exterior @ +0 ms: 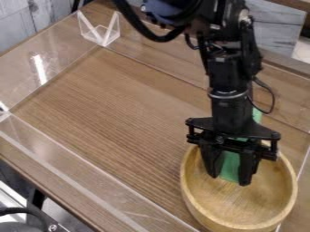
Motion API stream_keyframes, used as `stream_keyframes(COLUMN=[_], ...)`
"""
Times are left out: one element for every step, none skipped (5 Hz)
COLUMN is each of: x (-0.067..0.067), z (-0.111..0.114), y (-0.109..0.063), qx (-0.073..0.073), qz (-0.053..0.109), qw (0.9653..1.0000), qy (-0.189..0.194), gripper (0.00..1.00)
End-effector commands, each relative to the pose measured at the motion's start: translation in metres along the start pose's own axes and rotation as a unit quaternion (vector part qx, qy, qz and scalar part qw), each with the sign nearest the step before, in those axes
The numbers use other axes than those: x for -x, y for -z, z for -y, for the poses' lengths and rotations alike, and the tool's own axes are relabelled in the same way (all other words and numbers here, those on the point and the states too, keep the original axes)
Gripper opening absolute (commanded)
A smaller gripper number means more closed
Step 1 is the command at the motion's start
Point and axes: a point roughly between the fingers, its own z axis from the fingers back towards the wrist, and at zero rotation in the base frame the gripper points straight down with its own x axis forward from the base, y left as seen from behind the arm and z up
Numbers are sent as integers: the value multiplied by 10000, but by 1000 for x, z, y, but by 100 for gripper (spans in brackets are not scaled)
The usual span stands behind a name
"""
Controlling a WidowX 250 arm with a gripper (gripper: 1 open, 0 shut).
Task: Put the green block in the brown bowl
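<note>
A small bright green rectangular block (231, 169) is seen clamped upright between the dark fingers of the black jaws (234, 172), held just over the inside of a large round bowl of light tan wood (206, 202). The block is partly hidden by the fingers, and green is visible between them and also above the jaws, beside the wrist; whether its lower end touches the bowl's floor cannot be told. The jaws are drawn together on the block and pointed steeply downward, with their tips dipped below the far rim of the bowl. Above the bowl, the black robot arm (227, 63) is shown rising almost straight up, with dark cables looped around its upper part. The bowl is set at the lower right corner of a brown wood-grain tabletop (109, 100), close to the edge. Low clear plastic walls (49, 63) are seen bordering the tabletop well to the left of the bowl, and a small clear triangular stand (97, 32) is placed far beyond it, near the back corner.
</note>
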Motion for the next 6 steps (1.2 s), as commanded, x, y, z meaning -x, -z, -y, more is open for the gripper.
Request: stream_keyframes(x=[-11,-11,-11,-11,-12,-12], z=[4,4,4,4,3,2], y=[-13,-13,-14,-13,-13,-14], qx=[104,118,132,143,154,166], qz=[256,236,213,194,160,128], qw=[9996,9996,9997,9997,9997,9997], qy=[36,46,56,67,79,90], gripper=[0,0,0,0,0,0])
